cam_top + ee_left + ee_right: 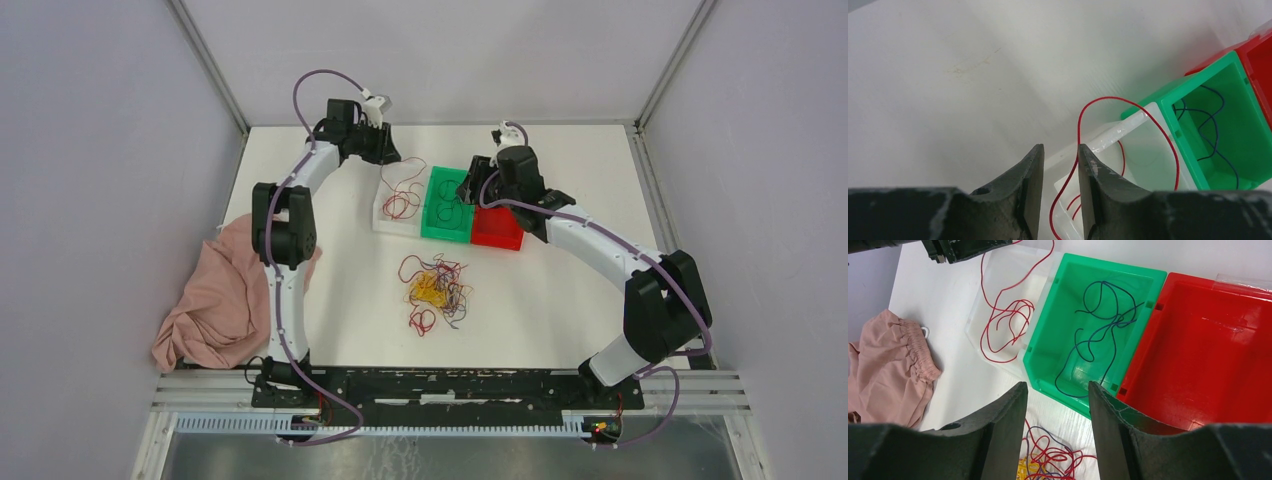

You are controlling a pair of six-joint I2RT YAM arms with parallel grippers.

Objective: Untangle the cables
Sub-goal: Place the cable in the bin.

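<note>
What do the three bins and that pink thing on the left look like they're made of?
Green bin and red bin: likely moulded plastic, glossy, with reflections. Clear bin: probably translucent plastic, shiny rim. Pink cloth: soft fabric, matte, wrinkled, gathered hem.

Left arm (308, 172) and right arm (600, 247): white link shells, black joint housings. Thin purple cable (296, 92) routed along each. Fingers (1023, 187) matte black, scuffed, tapered.

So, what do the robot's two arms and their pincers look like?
The left arm and right arm both have white curved links joined by bulky black joints, with a thin purple cable looping along each. The left pincer and right pincer each have two dark grey, scuffed, tapering fingers.
</note>
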